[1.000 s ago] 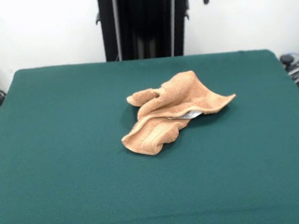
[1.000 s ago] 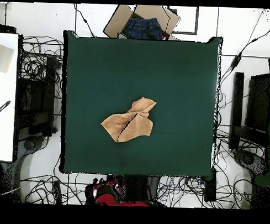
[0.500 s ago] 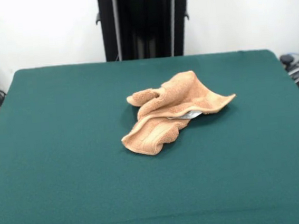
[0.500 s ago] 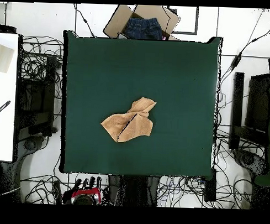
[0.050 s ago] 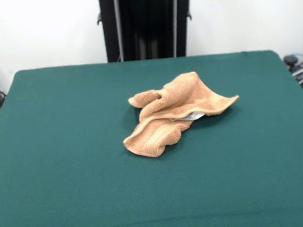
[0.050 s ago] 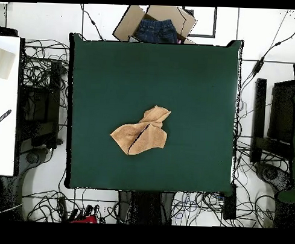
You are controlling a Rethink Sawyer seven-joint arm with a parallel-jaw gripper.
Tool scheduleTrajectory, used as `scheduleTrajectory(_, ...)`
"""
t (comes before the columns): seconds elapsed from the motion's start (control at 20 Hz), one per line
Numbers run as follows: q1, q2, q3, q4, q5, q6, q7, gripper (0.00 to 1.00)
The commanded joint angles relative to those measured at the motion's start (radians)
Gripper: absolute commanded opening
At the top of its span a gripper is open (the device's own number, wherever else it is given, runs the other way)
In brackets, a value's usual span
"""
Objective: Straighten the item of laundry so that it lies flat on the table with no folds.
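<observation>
On green table: one towel, tan terry, crumpled near centre, folded over itself, one corner sticking out sideways, woven band showing on front lobe, small white tag peeking from under fold. One cardboard box holding blue garment beyond table's far edge, overhead. Arm drawn back off table; only red-black bit at overhead bottom edge. Fingers: spread wide open; nothing held, towel untouched.
</observation>
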Motion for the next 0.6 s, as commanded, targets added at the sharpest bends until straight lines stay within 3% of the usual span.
scheduleTrajectory(0.05, 0.058, -0.366, -0.339, 0.239, -0.033, 0.207, 0.34, 1.0)
scheduleTrajectory(0.3, 0.095, -0.452, -0.408, 0.208, -0.047, 0.312, 0.279, 1.0)
scheduleTrajectory(0.55, 0.031, -0.503, -0.467, 0.231, -0.011, 0.326, 0.079, 1.0)
scheduleTrajectory(0.6, 0.055, -0.505, -0.495, 0.222, -0.029, 0.33, 0.09, 1.0)
